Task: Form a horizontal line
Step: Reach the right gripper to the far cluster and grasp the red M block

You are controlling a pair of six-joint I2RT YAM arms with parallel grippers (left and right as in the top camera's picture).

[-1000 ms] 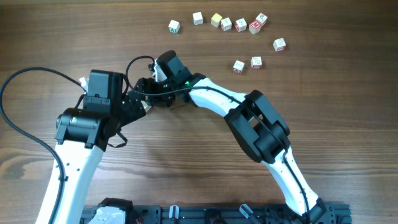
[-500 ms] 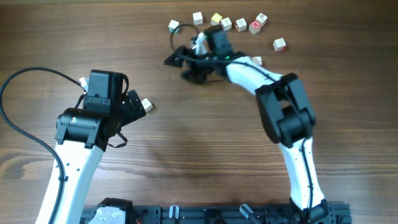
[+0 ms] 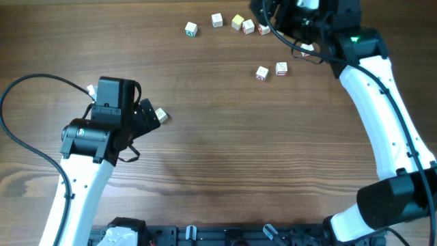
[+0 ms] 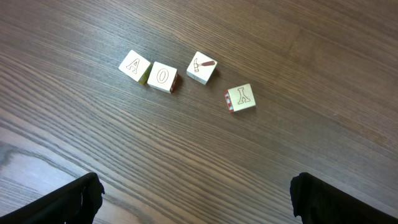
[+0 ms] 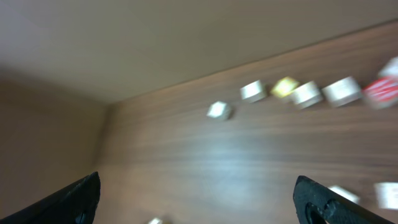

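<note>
The horizontal line [image 3: 249, 26] lies at the far side of the table [image 3: 225, 157], right of centre: a yellow cube [image 3: 237, 22], then pale ones close beside it. Its right end is hidden under the right arm [image 3: 382, 116] in the overhead view. The right wrist view, blurred, shows a red cube [image 5: 380, 90] closing that end. The row slopes a little, so I judge it not yet finished. The right gripper [image 5: 198, 200] hangs above it w/ fingers wide apart, holding nothing, prob. to fetch a single cube [image 3: 262, 72] or the neighbour cube [image 3: 281, 67], both nearer. The left gripper [image 4: 198, 198], also wide and empty, sits at near left, prob. out of the way.
</note>
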